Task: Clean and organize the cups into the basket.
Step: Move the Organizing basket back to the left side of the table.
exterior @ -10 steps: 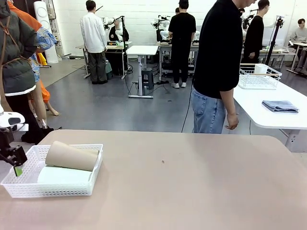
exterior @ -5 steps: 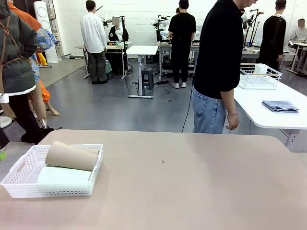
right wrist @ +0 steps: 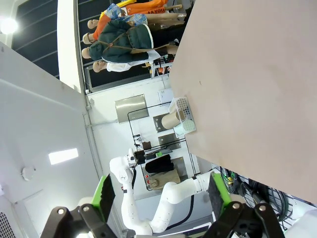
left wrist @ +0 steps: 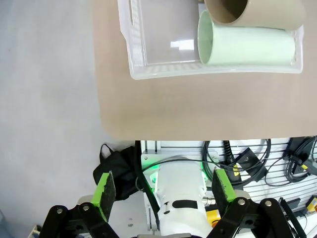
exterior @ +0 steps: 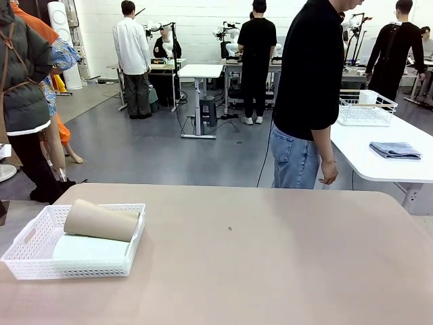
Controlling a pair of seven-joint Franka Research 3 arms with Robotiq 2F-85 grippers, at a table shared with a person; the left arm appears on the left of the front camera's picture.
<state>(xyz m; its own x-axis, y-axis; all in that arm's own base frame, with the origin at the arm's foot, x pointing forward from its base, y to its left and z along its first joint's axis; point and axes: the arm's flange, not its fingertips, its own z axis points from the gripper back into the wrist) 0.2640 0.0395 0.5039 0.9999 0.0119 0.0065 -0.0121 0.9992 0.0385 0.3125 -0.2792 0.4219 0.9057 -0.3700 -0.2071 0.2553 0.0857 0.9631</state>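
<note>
- You see the basket (exterior: pixel 27 261) at the lower left of the front view: white, lattice-sided, flat on the table
- Inside it, the mint cup (exterior: pixel 91 248) lies on its side; the tan cup (exterior: pixel 100 221) rests tilted across it, touching

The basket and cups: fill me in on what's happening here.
Nothing is being handled right now. The basket sits at the table's left end with two cups lying in it: a mint cup and a tan cup resting partly on top of it. The left gripper hangs open off the table's edge; the right gripper is open too. A person stands at the far side, hands off the table.
</note>
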